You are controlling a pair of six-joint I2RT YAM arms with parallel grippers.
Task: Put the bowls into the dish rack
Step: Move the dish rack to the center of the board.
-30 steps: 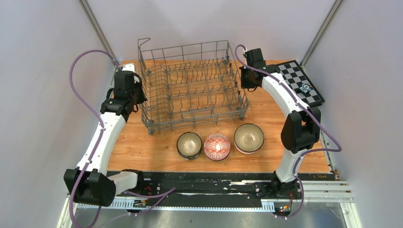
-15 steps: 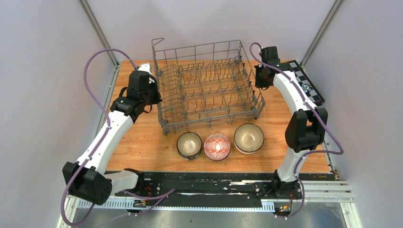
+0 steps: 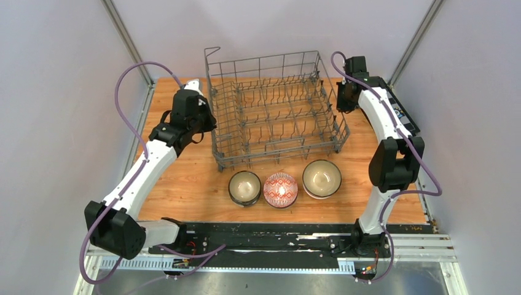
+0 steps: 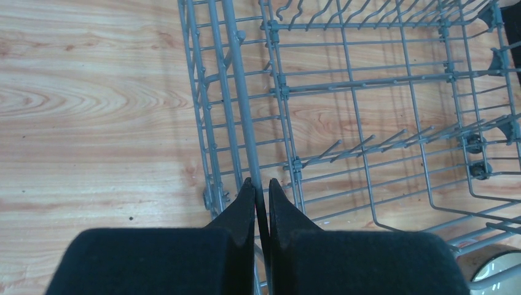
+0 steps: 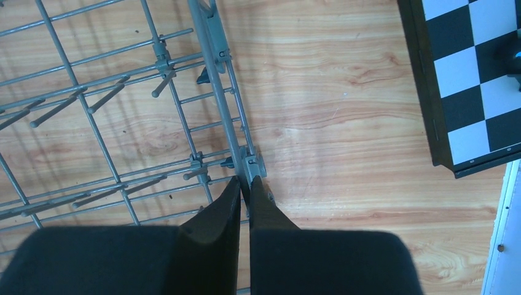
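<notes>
The grey wire dish rack (image 3: 276, 110) stands at the back middle of the table, with no bowls in it. My left gripper (image 3: 206, 123) is shut on its left wall rim (image 4: 246, 135). My right gripper (image 3: 341, 101) is shut on its right wall rim (image 5: 218, 98). Three bowls sit in a row in front of the rack: a dark-rimmed beige bowl (image 3: 244, 187), a red-white patterned bowl (image 3: 280, 189) and a second dark-rimmed beige bowl (image 3: 321, 178). The edge of one bowl shows in the left wrist view (image 4: 497, 273).
A black-and-white chequered board (image 3: 402, 114) lies at the right edge behind my right arm; it also shows in the right wrist view (image 5: 473, 80). Grey walls close in the table on the left, back and right.
Both arms have carried the dish rack to the right across the table, from back left to the middle. The three bowls have not moved.
</notes>
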